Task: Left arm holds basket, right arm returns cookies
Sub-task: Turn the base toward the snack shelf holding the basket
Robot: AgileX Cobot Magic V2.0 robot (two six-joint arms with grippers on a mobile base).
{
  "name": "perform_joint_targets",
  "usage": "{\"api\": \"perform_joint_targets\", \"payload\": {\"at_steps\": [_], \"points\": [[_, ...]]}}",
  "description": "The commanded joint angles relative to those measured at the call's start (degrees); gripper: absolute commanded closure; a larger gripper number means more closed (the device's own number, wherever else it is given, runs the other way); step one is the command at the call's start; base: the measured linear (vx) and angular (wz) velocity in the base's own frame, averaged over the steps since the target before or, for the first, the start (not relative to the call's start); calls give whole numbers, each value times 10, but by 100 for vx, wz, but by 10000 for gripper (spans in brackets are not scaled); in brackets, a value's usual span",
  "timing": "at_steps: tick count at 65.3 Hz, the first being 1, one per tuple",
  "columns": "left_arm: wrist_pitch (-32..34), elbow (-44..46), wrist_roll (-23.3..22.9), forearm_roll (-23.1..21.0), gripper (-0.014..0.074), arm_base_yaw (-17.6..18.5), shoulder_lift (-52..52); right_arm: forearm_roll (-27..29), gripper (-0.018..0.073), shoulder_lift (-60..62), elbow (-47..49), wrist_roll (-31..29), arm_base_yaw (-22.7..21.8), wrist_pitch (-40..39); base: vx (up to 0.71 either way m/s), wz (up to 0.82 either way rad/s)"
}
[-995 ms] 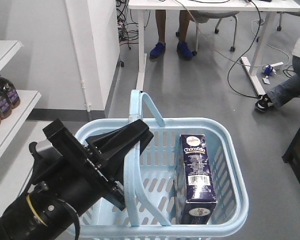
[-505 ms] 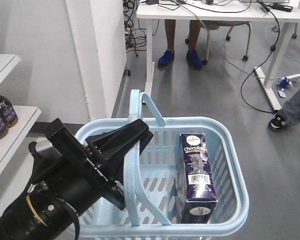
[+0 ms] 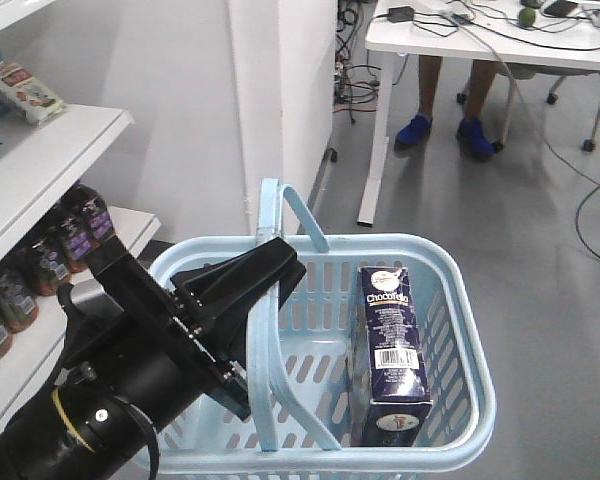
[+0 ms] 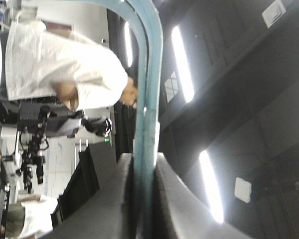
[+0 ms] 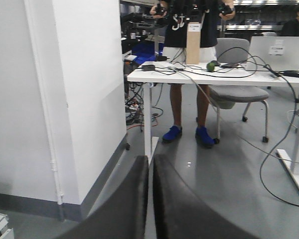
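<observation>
Carton of cookies (image 3: 392, 345) lay on its side in the right half of the basket (image 3: 460, 300), close to the right wall, with its barcode face up and one end toward the camera. It was judged a light, stiff cardboard box with smooth printed faces, liable to dent under a hard pinch. A hold across its width near the exposed top looked the most reachable. The left gripper (image 3: 278, 268) was clamped on the basket's handle (image 3: 269, 210), though whether on one hoop or both could not be told. Only the left wrist view showed the pale blue bar pinched between the dark fingers (image 4: 114, 199), a contact partly masked by the wedge body in the front view. The right gripper (image 5: 150, 199) appeared solely in its own wrist view, with its fingers drawn almost together and empty. It faced a white desk (image 5: 214, 74), not the box. The front view alone showed the carton and the shelf (image 3: 50, 160) of bottles (image 3: 40, 265) at left.
</observation>
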State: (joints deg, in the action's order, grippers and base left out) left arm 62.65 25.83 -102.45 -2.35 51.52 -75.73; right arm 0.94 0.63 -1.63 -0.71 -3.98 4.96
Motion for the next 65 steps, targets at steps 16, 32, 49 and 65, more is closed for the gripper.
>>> {"api": "perform_joint_targets", "payload": {"at_steps": [16, 32, 49, 65], "points": [[82, 16, -2, -2, 599, 4, 18, -3, 565, 7, -10, -4, 0, -42, 6, 46], [82, 16, -2, -2, 599, 4, 18, -3, 565, 7, -10, -4, 0, -42, 3, 56], [82, 16, -2, -2, 599, 4, 18, -3, 565, 7, -10, -4, 0, -42, 1, 66], [82, 16, -2, -2, 599, 4, 18, -3, 565, 7, -10, -4, 0, -41, 1, 65]]}}
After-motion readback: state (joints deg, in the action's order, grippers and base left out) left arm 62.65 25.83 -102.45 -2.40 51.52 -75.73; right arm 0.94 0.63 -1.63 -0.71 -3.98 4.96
